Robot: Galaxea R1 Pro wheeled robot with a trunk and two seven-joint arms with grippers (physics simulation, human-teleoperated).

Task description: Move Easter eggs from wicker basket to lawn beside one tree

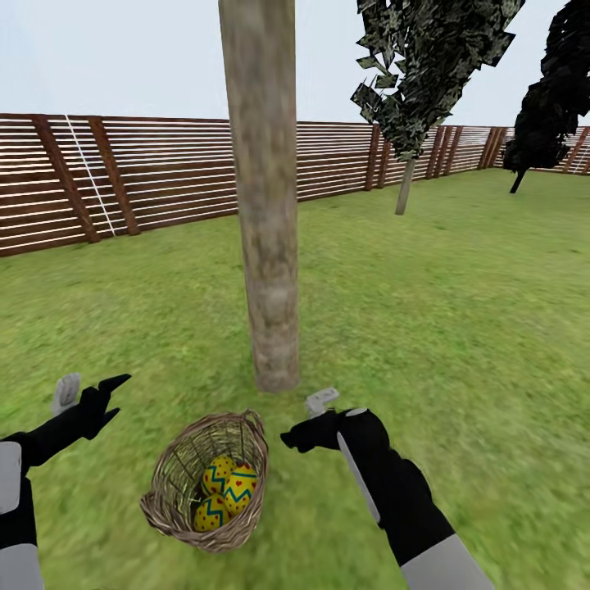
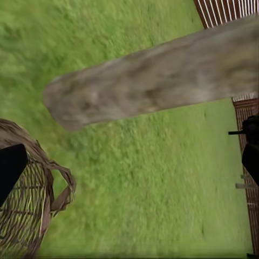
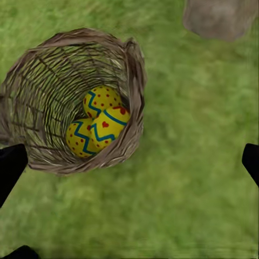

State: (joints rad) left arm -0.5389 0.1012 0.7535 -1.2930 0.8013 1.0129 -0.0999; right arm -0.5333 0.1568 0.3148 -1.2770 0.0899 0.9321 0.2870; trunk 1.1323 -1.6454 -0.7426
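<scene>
Both pincers, the left gripper [image 1: 102, 393] and the right gripper [image 1: 307, 422], are hanging released over the lawn [image 1: 459, 311], flanking the wicker basket [image 1: 176, 483] that is cradling all three Easter eggs [image 1: 225, 490], just before the tree [image 1: 266, 246] and far fence [image 1: 164, 176].

Both arms are clad in matte black shells that give way to pale grey segments nearer the body. The right arm [image 1: 393, 483] carries a narrow grey strip along its forearm and a small grey block at the wrist. The left arm [image 1: 49, 438] bears a similar grey piece, perhaps a camera mount.
</scene>
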